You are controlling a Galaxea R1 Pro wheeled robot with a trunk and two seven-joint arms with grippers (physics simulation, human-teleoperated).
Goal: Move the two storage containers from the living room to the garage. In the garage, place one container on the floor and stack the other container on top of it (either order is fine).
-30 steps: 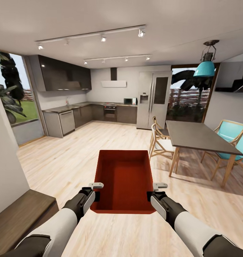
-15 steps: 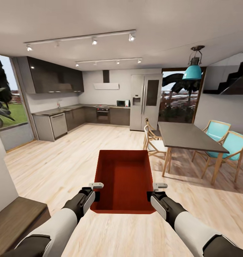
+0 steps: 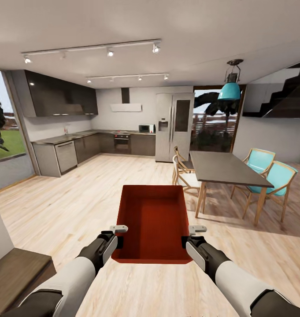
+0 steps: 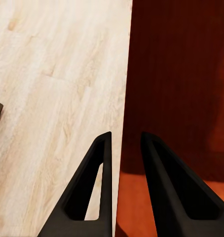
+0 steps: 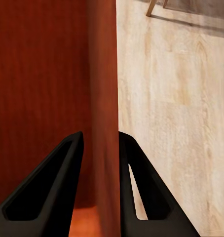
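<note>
One orange-red storage container (image 3: 152, 222) hangs level in front of me, above the light wood plank floor, held by both arms. My left gripper (image 3: 115, 240) is shut on its left wall, and the left wrist view shows the fingers (image 4: 156, 182) straddling that wall (image 4: 176, 89). My right gripper (image 3: 187, 240) is shut on the right wall, which runs between the fingers (image 5: 53, 187) in the right wrist view, the wall (image 5: 99, 98) pinched between them. The bin is empty inside.
Ahead lies an open kitchen with dark cabinets (image 3: 79, 147) and a steel fridge (image 3: 174, 127). A dark dining table (image 3: 222, 168) with wooden and teal chairs (image 3: 266, 174) stands at the right. A low dark cabinet (image 3: 15, 275) is at my lower left. Stairs (image 3: 286, 99) rise at far right.
The whole head view has shifted: the kitchen, table and window slid leftward, so the camera has turned right. The container and both grippers keep the same place in the picture.
</note>
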